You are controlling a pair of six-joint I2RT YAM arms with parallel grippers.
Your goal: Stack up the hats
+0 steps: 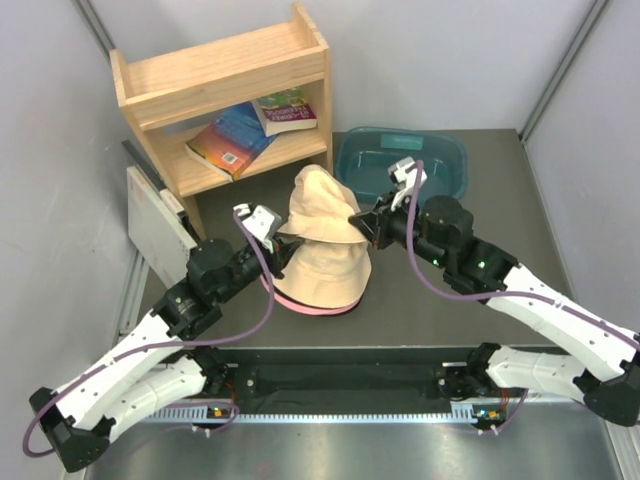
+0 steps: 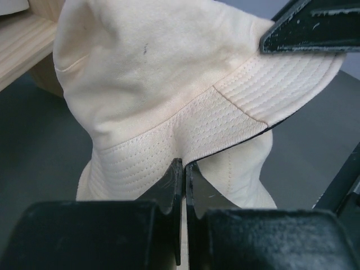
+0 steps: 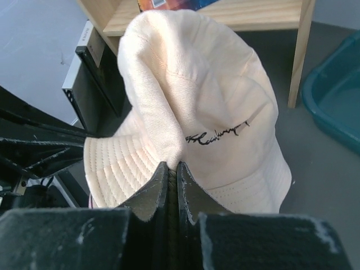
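Black cursive script crosses the beige hat (image 3: 197,112), unreadable; the books (image 1: 240,138) at eleven o'clock show only blurred print

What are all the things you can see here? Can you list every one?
upper beige hat: one, cream-beige, middle of the table, held at the top of the pile
lower beige hat: one, cream-beige, right under it
pink hat: one, pink, bottom of the pile, only its brim edge shows
wooden shelf: one, light wood, back left
books: two, colourful, on the shelf's lower board
tub: one, teal, back right
flat board: one, whitish, leaning left of the shelf
table: one, dark grey
left fingers: two, black, pinching the upper beige hat's brim
right fingers: two, black, pinching the same hat's other side
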